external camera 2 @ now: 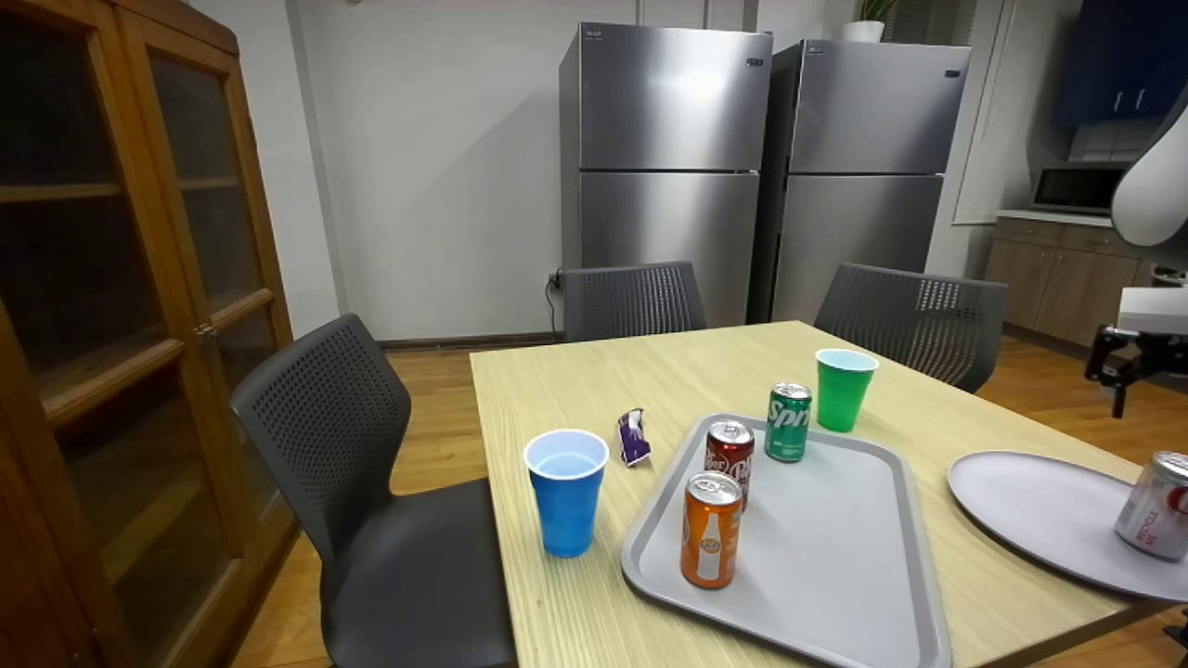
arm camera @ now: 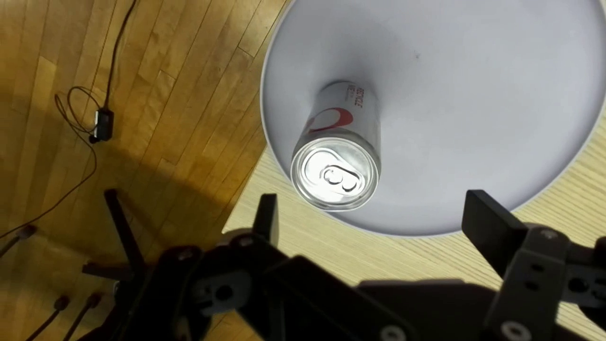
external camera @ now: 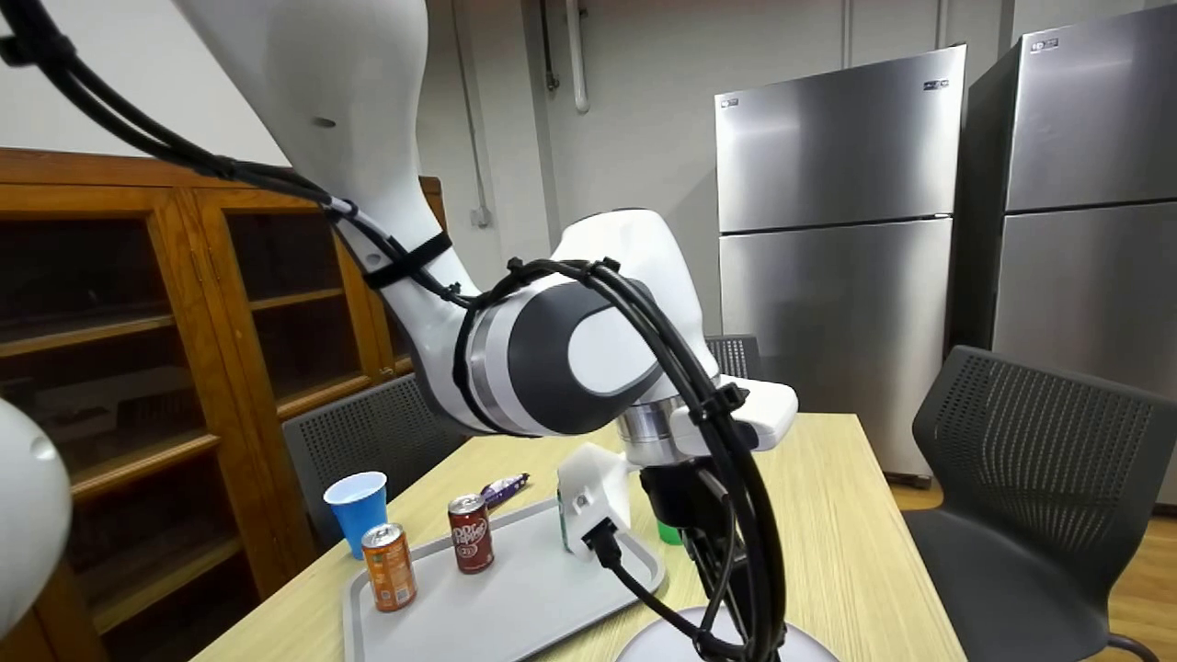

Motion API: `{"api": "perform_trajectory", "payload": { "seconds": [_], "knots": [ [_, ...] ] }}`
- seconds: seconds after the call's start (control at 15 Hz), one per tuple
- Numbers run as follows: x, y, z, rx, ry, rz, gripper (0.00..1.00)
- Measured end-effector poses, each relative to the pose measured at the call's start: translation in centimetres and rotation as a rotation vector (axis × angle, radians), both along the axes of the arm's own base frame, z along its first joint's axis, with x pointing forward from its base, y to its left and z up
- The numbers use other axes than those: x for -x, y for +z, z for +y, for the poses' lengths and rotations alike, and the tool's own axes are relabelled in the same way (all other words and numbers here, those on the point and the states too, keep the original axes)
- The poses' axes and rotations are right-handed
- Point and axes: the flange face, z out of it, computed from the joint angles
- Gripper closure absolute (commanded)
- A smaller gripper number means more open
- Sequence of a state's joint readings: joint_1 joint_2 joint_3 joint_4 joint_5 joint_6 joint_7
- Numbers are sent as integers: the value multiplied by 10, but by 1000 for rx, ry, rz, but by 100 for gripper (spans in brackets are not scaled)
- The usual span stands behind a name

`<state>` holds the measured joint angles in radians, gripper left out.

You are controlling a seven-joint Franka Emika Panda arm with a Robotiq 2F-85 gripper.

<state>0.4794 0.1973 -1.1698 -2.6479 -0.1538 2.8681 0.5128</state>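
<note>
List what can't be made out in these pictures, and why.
Silver can, in an exterior view: cut off by the right edge.
Red can, in an exterior view: partly behind the orange can.
Green cup, in an exterior view: mostly behind the arm.
Plate, wrist view: cut off by the top edge.
Black box, wrist view: too small to identify.

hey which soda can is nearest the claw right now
The white can marked RECYCLE ME, on the round plate by the open claw. The orange can, dark red can and green can stand farther off, on the gray tray.
</note>
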Motion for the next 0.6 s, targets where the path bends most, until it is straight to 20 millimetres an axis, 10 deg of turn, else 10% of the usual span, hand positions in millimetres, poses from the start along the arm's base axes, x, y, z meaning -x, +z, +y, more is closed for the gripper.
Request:
{"api": "perform_trajectory", "payload": {
  "seconds": [0.6],
  "knots": [
    [11, -9, -1, -7, -110, 3, 0]
  ]
}}
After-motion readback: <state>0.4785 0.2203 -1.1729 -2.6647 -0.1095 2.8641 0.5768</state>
